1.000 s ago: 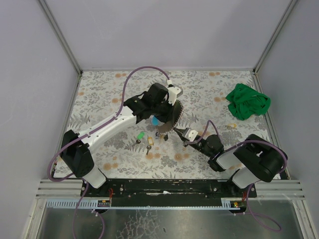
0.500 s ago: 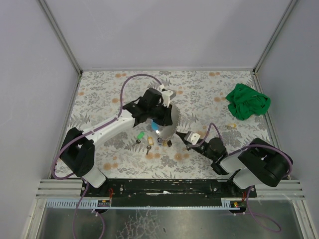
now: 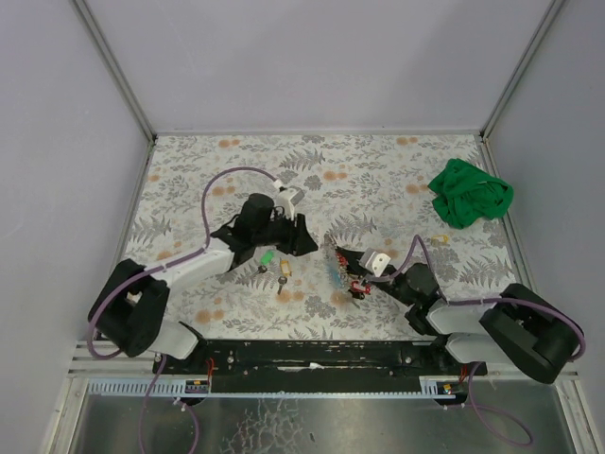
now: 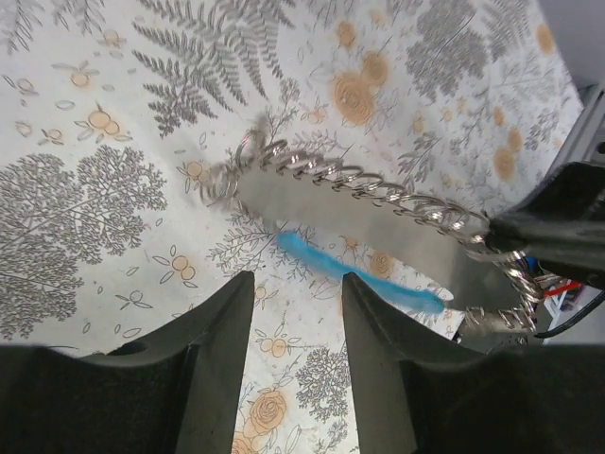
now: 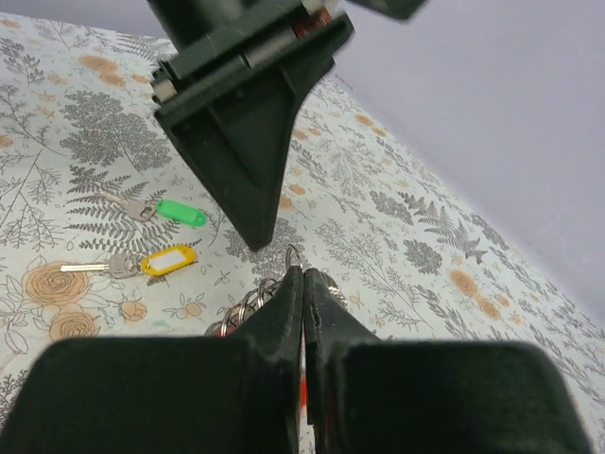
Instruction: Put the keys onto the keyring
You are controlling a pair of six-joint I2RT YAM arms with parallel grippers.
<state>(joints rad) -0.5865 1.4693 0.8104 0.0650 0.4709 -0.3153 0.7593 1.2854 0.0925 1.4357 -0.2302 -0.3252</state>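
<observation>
The green-capped key (image 3: pixel 268 258) and the yellow-capped key (image 3: pixel 284 274) lie side by side on the floral table mat, both free; they also show in the right wrist view, green (image 5: pixel 180 212) and yellow (image 5: pixel 168 259). The keyring (image 3: pixel 334 270) is a flat metal plate edged with several wire rings, with a blue strip (image 4: pixel 359 274) under it. My right gripper (image 3: pixel 346 265) is shut on its near end, rings poking out past the fingertips (image 5: pixel 295 274). My left gripper (image 3: pixel 304 243) is open and empty, low over the mat, just left of the plate (image 4: pixel 378 213).
A crumpled green cloth (image 3: pixel 470 194) lies at the back right, with a small yellowish object (image 3: pixel 437 240) on the mat near it. Grey walls with metal posts enclose the table on three sides.
My left gripper has dropped and pulled back left, away from the keyring. My right gripper holds the keyring and has barely moved. The keys have not moved.
</observation>
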